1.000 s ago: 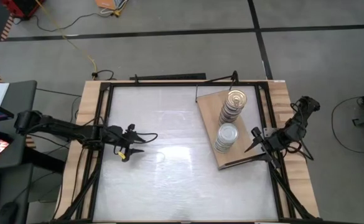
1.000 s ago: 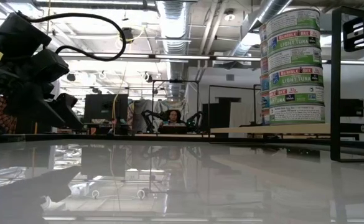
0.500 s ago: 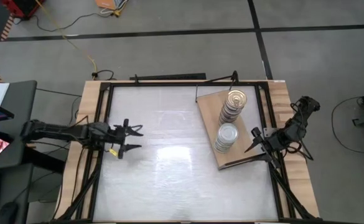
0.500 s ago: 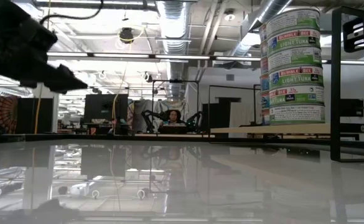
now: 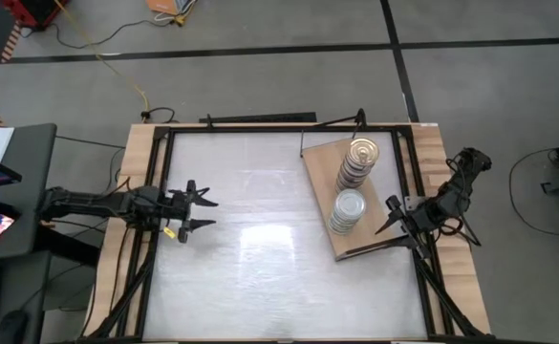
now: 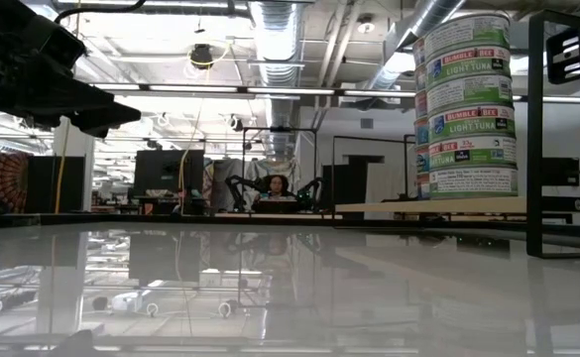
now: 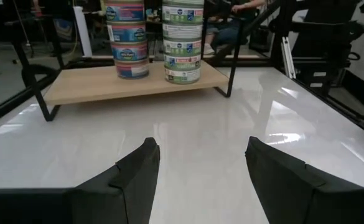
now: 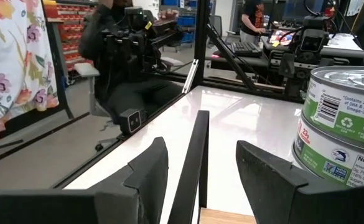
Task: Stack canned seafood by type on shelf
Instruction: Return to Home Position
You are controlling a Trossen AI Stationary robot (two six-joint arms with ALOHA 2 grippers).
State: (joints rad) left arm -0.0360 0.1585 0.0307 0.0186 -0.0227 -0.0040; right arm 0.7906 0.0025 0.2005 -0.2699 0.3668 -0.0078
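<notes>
Short round metal tins (image 5: 348,205) — rigid, slick, probably hefty — are best pinched across the sides; left claw (image 5: 208,212) and right claw (image 5: 387,216) are seen open, empty.

L gripper (image 5: 208,212), R gripper (image 5: 386,216): fingers apart

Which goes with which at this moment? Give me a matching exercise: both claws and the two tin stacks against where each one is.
Things:
1. left claw
2. right claw
3. gold-lidded stack
4. silver-lidded stack

Places:
A. on the shelf, at the end nearer the right claw
B. open, raised over the left side of the table
C. on the shelf, at the end farther from the right claw
D. open, beside the shelf at the table's right side

Pairs: 1-B; 2-D; 3-C; 4-A
</notes>
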